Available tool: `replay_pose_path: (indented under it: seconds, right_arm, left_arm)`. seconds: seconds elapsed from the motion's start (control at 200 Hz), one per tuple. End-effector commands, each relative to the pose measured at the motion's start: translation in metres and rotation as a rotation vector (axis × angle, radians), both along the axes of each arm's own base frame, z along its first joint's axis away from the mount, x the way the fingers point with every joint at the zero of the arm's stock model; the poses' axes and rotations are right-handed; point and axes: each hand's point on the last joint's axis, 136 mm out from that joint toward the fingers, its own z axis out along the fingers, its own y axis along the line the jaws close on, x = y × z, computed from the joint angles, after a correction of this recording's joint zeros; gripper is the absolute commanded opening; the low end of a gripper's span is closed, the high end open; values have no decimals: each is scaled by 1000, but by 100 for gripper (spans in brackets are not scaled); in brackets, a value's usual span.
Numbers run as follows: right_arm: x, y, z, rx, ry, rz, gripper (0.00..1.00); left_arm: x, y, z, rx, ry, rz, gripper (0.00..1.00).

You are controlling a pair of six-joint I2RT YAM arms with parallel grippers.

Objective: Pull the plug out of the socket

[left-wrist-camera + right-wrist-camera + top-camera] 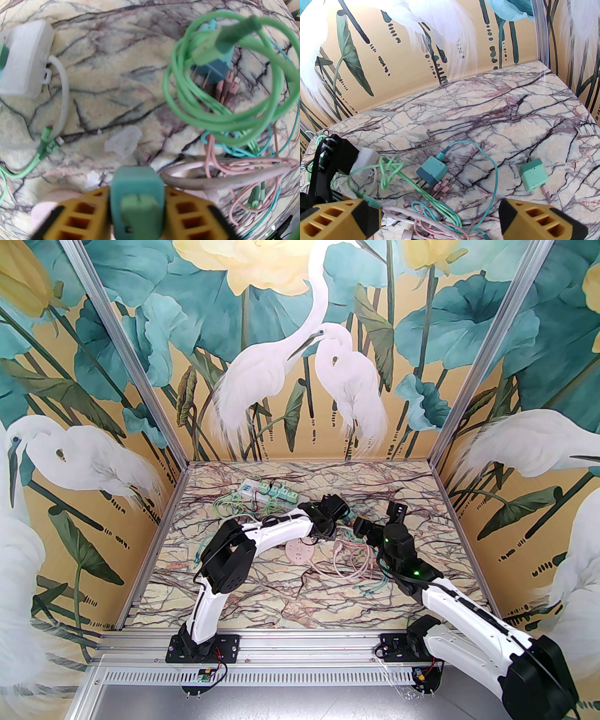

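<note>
The left gripper [137, 191] clamps the teal plug [136, 180] by its sides, held above the marble table [281, 605] and apparently free of the round pink socket [298, 553] beside it, a green connector in its face, while the right gripper [439, 213] hangs wide open over the cable tangle [431, 199], probably placed to steady them

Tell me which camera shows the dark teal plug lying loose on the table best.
Right wrist: the dark teal plug lies in the open on the table, whole body clear. Left wrist shows it closer, prongs visible, but green cable loops cross it. In the top external view it is too small to pick out.
</note>
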Motion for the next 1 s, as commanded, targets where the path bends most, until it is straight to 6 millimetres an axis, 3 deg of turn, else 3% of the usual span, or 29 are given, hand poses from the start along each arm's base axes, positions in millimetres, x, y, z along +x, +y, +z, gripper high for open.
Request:
replay_pose_path:
  seconds: [0.0, 0.06, 0.25, 0.355, 0.58, 0.8, 0.925, 0.995]
  right_arm:
    - [1, 1, -4, 13, 13, -4, 99]
    - [1, 2, -5, 14, 16, 2, 99]
    - [3, 13, -6, 25, 14, 59, 99]
    - [4, 29, -9, 33, 32, 139, 99]
    - [7, 72, -15, 79, 72, 348, 99]
    - [26, 112, -11, 60, 132, 477, 100]
    - [50, 131, -15, 78, 176, 493, 76]
    - [67, 144, -18, 86, 214, 505, 53]
  left_arm:
    - [-12, -5, 6, -31, 24, -28, 53]
    - [-15, -4, 13, -53, 21, -25, 62]
    - [-20, 7, 48, -103, -29, -6, 78]
    - [-18, 23, 73, -114, -82, 32, 98]
    - [-15, 75, 105, -213, -143, 179, 100]
    - [-24, 142, 102, -254, -168, 326, 99]
    - [-40, 167, 98, -250, -193, 368, 100]
    - [-50, 177, 96, -260, -197, 379, 100]
